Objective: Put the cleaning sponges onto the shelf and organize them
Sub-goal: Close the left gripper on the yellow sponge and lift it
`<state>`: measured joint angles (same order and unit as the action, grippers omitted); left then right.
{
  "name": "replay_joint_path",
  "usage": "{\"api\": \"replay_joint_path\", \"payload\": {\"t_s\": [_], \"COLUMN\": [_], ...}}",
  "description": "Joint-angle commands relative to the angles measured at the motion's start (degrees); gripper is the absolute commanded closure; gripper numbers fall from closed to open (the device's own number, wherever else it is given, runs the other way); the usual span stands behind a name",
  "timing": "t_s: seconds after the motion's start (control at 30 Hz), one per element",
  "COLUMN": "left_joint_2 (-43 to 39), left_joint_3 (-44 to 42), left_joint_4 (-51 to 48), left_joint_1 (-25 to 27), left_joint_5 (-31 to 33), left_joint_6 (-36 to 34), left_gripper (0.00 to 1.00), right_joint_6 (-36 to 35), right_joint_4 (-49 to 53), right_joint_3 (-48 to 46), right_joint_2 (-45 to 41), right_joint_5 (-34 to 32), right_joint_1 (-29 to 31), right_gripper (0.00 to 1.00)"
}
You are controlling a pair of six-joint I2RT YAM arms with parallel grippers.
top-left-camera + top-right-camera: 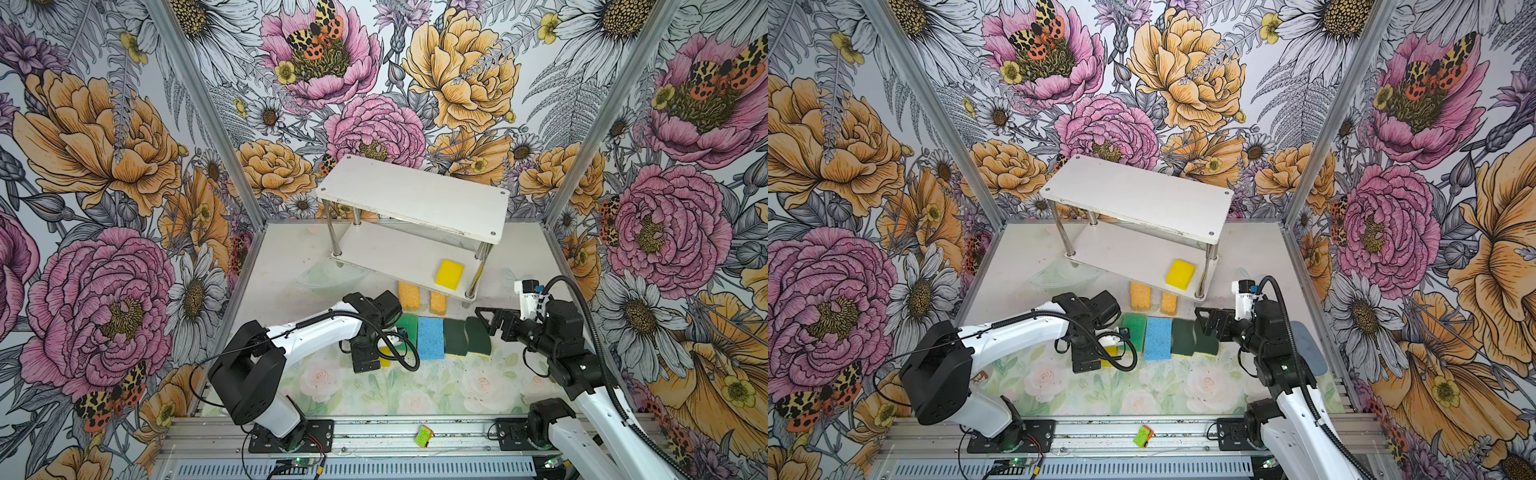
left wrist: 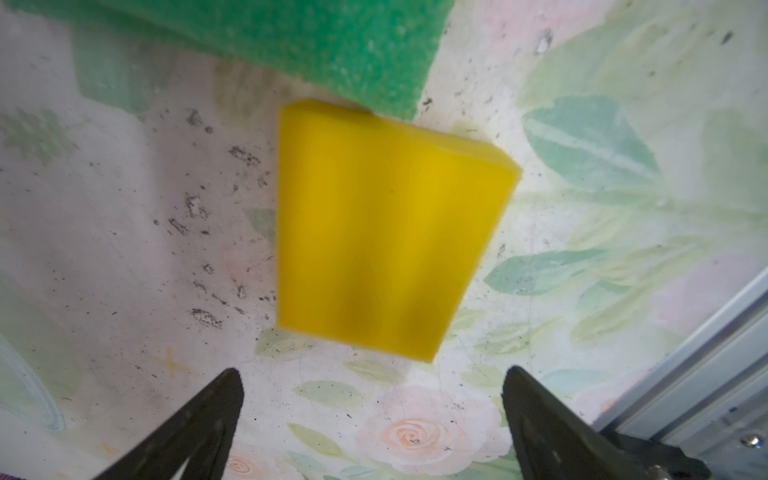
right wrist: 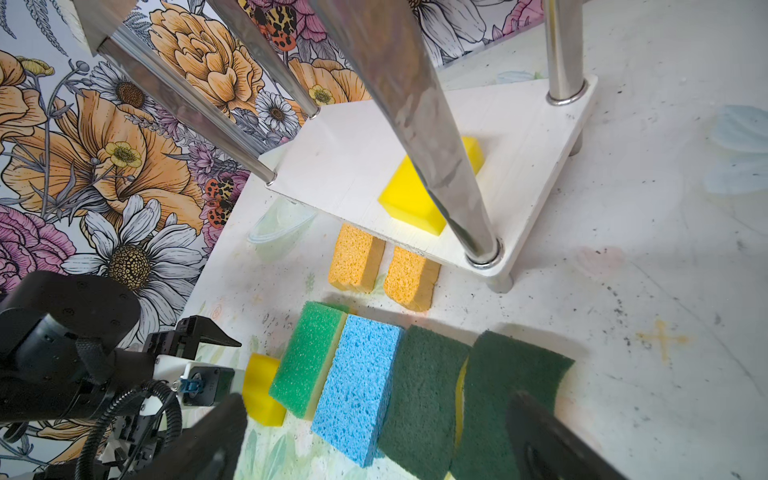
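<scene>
Left wrist view: the left gripper [image 2: 370,374], spread wide, hangs over the plain yellow sponge [image 2: 386,232] on the table [image 2: 124,249] beside the green-topped sponge [image 2: 291,37], probably lined up to pinch it for the shelf [image 1: 374,253]. The right gripper [image 3: 378,399] is spread too, empty.

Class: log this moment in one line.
left gripper open over loose yellow sponge | right gripper open, empty | shelf holds second yellow sponge

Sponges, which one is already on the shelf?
The plain yellow sponge on the lower board of the shelf. All the others, even its yellow twin, lie on the table.
</scene>
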<state>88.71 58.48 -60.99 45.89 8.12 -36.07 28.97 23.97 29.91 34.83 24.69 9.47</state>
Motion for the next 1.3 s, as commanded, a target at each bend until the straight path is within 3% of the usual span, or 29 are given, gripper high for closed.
{"api": "replay_joint_path", "payload": {"t_s": [0.0,0.37,1.1,1.2,1.27], "left_joint_2": [0.83,5.06,6.05,6.47,6.65], "left_joint_3": [0.39,0.5,-0.07,-0.04,0.0], "left_joint_4": [2.19,3.75,5.88,5.85,5.8], "left_joint_1": [-0.45,1.39,2.5,2.39,2.67], "left_joint_5": [-1.11,0.09,0.24,-0.2,-0.31], "left_joint_6": [-1.89,-2.38,-2.51,-2.42,-2.33], "left_gripper": [0.01,0.01,0.01,0.06,0.17], "right_joint_6": [-1.1,-1.64,-1.64,-1.64,-1.71], "right_joint_4": [-1.03,-1.02,-1.03,-1.02,-1.03], "right_joint_3": [-0.47,-0.47,-0.47,-0.47,-0.46], "right_joint_2": [-0.55,-0.45,-1.34,-1.33,-1.34], "right_joint_5": [-0.92,-0.78,-1.31,-1.32,-1.33], "right_joint_1": [0.36,0.3,0.29,0.35,0.33], "right_gripper": [0.0,0.0,0.0,0.0,0.0]}}
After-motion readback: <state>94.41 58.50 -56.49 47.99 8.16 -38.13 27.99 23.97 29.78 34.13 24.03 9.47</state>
